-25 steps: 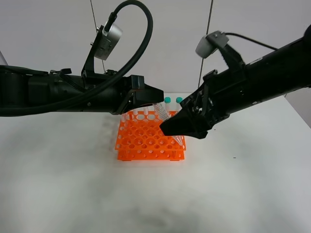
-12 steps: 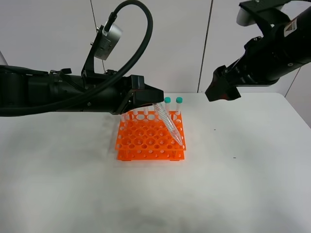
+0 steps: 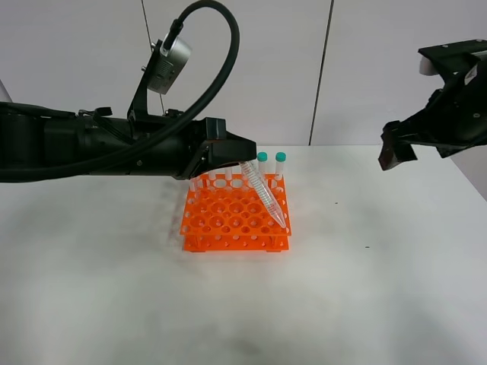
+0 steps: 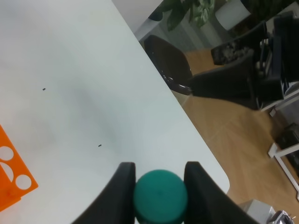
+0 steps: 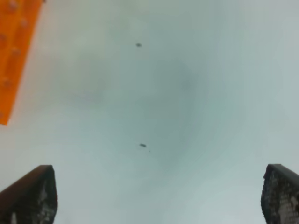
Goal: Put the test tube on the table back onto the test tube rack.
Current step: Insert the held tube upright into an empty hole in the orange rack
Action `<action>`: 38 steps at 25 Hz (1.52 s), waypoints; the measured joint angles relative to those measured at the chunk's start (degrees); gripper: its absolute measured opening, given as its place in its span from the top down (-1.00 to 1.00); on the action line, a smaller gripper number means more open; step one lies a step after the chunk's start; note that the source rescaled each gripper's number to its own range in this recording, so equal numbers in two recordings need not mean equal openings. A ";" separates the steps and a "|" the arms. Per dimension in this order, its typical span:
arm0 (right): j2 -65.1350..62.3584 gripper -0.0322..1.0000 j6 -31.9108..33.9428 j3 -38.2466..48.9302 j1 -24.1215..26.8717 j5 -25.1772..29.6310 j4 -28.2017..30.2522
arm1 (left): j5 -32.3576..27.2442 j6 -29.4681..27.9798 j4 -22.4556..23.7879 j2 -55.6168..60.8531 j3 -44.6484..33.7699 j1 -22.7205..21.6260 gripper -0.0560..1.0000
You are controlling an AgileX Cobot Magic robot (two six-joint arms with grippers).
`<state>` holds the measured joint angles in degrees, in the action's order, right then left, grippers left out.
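The test tube hangs tilted over the orange test tube rack, its pointed tip low at the rack's front right corner holes. My left gripper is shut on its upper end. The left wrist view shows the teal cap pinched between two dark fingers, with a rack corner at the edge. My right gripper is open and empty, high above the table's right side. In the right wrist view its fingertips stand wide apart, and the rack is off to one side.
Two teal-capped tubes stand in the rack's back row, with several pale tubes beside them. The table's right edge drops to a wooden floor with a dark chair. A white wall stands behind.
My right arm has pulled away from the rack, rising and swinging far to the right. The left arm and the tilted tube have stayed still.
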<state>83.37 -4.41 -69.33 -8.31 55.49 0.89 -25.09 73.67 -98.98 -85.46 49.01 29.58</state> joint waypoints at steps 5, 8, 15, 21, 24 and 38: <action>0.00 -1.00 -6.42 -0.05 6.32 2.98 -8.63 | 0.00 0.00 0.00 0.00 0.00 0.00 0.87; 0.00 -1.00 -7.39 -0.05 6.82 5.77 -10.17 | 0.00 0.00 0.00 0.00 0.00 0.00 0.87; -0.65 -1.00 -5.22 0.20 6.82 13.80 -9.93 | 0.00 0.00 0.00 0.00 0.00 0.00 0.87; -9.93 -1.00 -3.01 7.86 6.82 13.98 -8.57 | -0.23 0.00 0.00 0.00 0.00 0.00 0.87; -17.04 -1.00 -2.97 14.38 6.82 14.25 -7.03 | -0.23 0.00 0.00 0.00 0.00 0.00 0.87; -58.24 -1.00 -0.02 40.68 6.82 3.88 -5.21 | -1.68 0.00 0.00 0.00 0.00 0.00 0.87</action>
<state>25.13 -4.43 -28.65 -1.49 59.37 -4.32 -26.77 73.67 -98.98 -85.46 49.01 29.58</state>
